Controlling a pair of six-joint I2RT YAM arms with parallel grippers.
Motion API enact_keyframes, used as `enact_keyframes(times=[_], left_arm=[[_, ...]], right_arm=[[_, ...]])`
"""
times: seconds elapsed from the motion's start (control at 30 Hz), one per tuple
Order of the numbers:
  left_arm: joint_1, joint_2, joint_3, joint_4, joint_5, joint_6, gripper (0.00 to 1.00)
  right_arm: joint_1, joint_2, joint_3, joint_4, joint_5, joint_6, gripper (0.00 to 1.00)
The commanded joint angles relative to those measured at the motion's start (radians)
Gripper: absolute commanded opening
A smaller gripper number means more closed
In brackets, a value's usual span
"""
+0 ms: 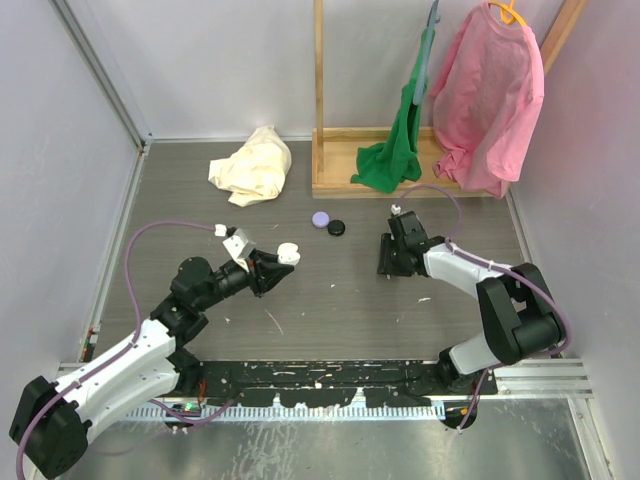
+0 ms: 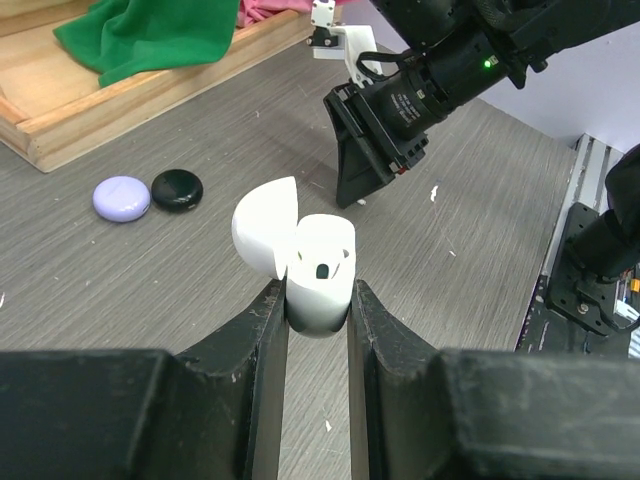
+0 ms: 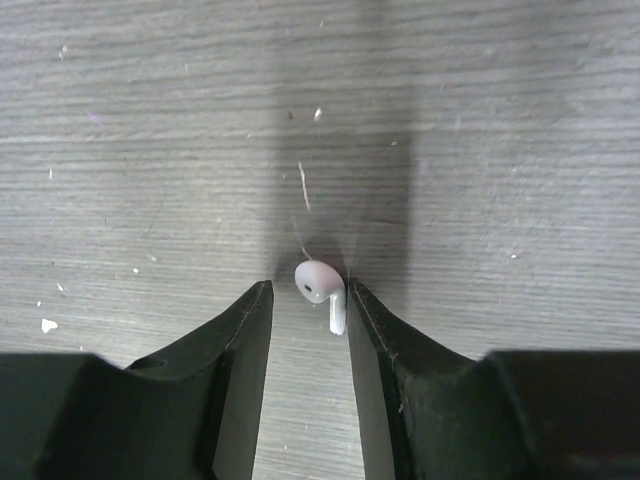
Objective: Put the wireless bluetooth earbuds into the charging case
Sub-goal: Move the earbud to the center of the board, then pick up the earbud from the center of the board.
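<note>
Left tool (image 2: 317, 305) grips open charging case (image 2: 325, 250); right tool (image 3: 308, 297) narrowly parted around earbud (image 3: 318, 281).

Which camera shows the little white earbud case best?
The left wrist view: the case sits big in the middle, lid open, squeezed by the left gripper. The top view shows only a tiny white blob. The right wrist view misses it.

Grey wood-grain tabletop (image 1: 330, 310) fills the middle, closed in by plain white wall panels (image 1: 200, 60) at the back and both sides. At upper right stands a wooden rack (image 1: 319, 60) — a pink shirt (image 1: 490, 90) and green garment (image 1: 395, 150) hang from it. A cream cloth (image 1: 255, 165) lies left of it.
</note>
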Motion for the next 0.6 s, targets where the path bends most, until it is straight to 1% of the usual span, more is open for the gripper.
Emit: enact_keyframes(times=[0.0, 0.13, 0.3, 0.37, 0.57], left_arm=[[-0.003, 0.001, 0.024, 0.041, -0.006, 0.016, 0.09], [-0.003, 0.006, 0.027, 0.043, -0.005, 0.016, 0.09], [-0.003, 0.005, 0.026, 0.040, -0.006, 0.016, 0.09], [-0.002, 0.006, 0.026, 0.041, -0.007, 0.016, 0.09], [-0.003, 0.006, 0.027, 0.042, -0.006, 0.015, 0.09]], right_arm=[[0.032, -0.035, -0.016, -0.072, -0.020, 0.035, 0.42], [0.050, -0.057, -0.016, -0.087, -0.035, 0.042, 0.42], [0.050, -0.072, 0.020, -0.134, 0.103, 0.001, 0.42], [0.050, -0.062, 0.048, -0.145, 0.131, -0.027, 0.42], [0.047, -0.006, 0.116, -0.149, 0.131, -0.102, 0.37]])
